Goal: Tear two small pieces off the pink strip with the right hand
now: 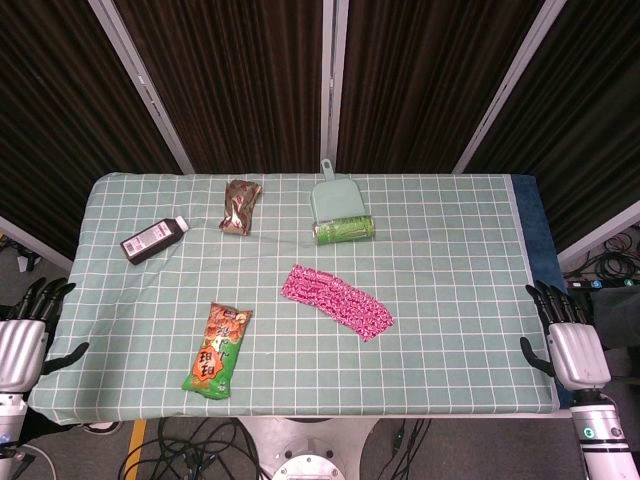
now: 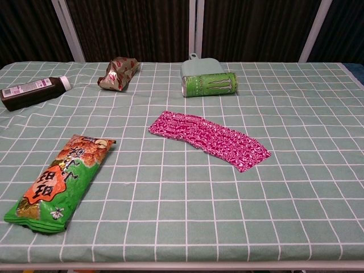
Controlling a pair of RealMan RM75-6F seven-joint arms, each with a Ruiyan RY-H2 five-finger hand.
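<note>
The pink strip [image 1: 336, 300] [image 2: 209, 139] lies flat near the middle of the green checked table [image 1: 450, 250], running from upper left to lower right, whole and untouched. My right hand [image 1: 566, 340] hangs off the table's right edge, fingers apart, holding nothing, well right of the strip. My left hand [image 1: 25, 335] hangs off the left edge, fingers likewise apart and empty. Neither hand shows in the chest view.
A green snack bag [image 1: 217, 350] [image 2: 60, 181] lies front left. A dark bottle [image 1: 154, 239] [image 2: 33, 92] lies at the far left, a crumpled brown wrapper [image 1: 240, 206] [image 2: 118, 73] behind centre. A green can [image 1: 343, 230] [image 2: 209, 84] lies against a pale dustpan [image 1: 333, 196].
</note>
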